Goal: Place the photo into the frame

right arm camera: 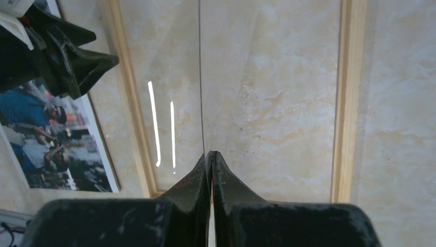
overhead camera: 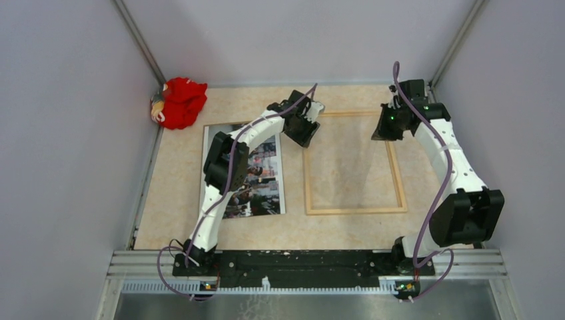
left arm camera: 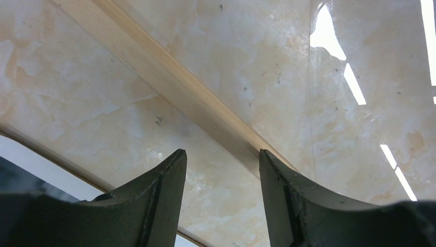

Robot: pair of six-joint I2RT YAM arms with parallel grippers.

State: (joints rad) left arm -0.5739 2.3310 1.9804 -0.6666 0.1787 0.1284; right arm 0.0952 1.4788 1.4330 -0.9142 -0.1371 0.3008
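The photo (overhead camera: pixel 263 180) lies face up on the table, left of the frame (overhead camera: pixel 356 211), and it also shows in the right wrist view (right arm camera: pixel 51 134). The frame is thin light wood and lies flat. My left gripper (overhead camera: pixel 305 130) hovers at the frame's far left corner. It is open (left arm camera: pixel 221 152), with one finger over the wooden rail (left arm camera: pixel 169 77) and only table between the fingers. My right gripper (overhead camera: pixel 386 130) is at the frame's far right side, shut (right arm camera: pixel 210 153) on the edge of the clear pane (right arm camera: pixel 199 77), which is tilted up off the frame.
A red plush toy (overhead camera: pixel 180 101) sits in the far left corner. Grey walls close in the table on the left, back and right. A metal rail (overhead camera: pixel 306 263) with the arm bases runs along the near edge.
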